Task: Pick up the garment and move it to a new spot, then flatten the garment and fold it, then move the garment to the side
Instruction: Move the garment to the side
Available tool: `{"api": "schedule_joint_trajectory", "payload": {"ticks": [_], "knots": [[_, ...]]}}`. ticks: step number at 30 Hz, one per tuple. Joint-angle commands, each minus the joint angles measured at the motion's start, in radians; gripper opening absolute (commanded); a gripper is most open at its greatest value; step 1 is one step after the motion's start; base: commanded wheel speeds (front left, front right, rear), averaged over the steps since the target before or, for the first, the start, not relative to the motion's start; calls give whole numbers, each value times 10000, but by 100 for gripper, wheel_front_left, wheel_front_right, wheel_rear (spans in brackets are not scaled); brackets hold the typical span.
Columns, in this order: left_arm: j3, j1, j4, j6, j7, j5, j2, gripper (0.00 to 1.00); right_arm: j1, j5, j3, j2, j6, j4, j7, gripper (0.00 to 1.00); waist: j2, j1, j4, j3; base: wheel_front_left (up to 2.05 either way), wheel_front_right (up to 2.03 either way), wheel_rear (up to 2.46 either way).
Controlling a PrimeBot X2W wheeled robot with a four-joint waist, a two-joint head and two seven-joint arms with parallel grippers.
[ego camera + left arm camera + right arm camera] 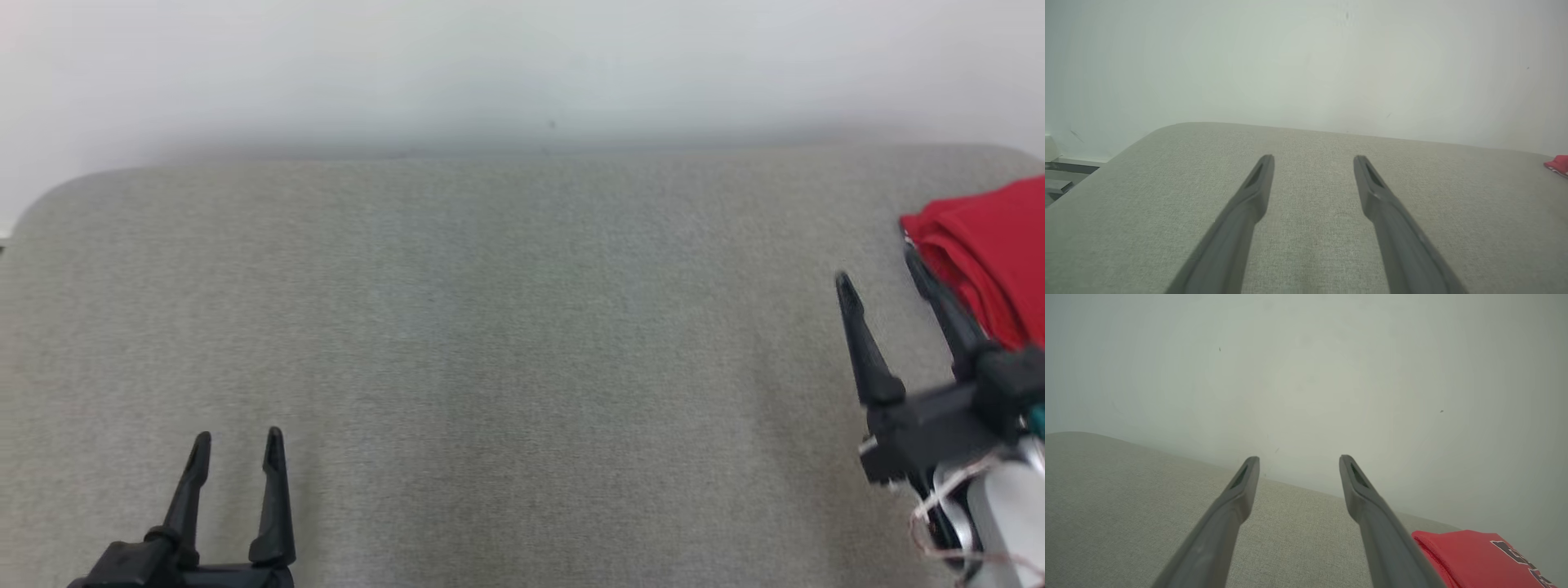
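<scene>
The garment (pixel 988 253) is red and lies folded at the far right edge of the grey fabric surface (pixel 490 343). My right gripper (pixel 878 265) hovers just left of it, open and empty, one finger close against the cloth's left side. In the right wrist view the garment (pixel 1474 559) sits at the lower right, with dark print on it, beside my right gripper (pixel 1299 461). My left gripper (pixel 237 441) hovers at the lower left, open and empty. In the left wrist view my left gripper (pixel 1313 160) points across the surface and a sliver of garment (pixel 1559 164) shows at the right edge.
A plain white wall (pixel 522 65) rises behind the grey surface. The surface has rounded back corners (pixel 57 196). Past its left edge, in the left wrist view, a bit of floor and a pale frame (pixel 1061 171) show.
</scene>
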Motion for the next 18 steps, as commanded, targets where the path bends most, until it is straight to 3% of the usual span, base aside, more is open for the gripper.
{"api": "schedule_joint_trajectory", "payload": {"ticks": [1,9,18], "knots": [[-31,82,36,-34,1,-33,-28,100,283,-70,-195,101,-30,-132,-43,100,1,3,500,-486,0,0,0],[-80,286,210,-79,1,-10,-80,100,2914,-597,-1231,1476,-30,-1443,-43,100,1,3,699,-827,0,0,0],[-88,622,497,-158,1,-87,-129,100,4327,-1133,-1694,2758,-30,-2097,-44,100,1,3,598,-1209,0,0,0]]}}
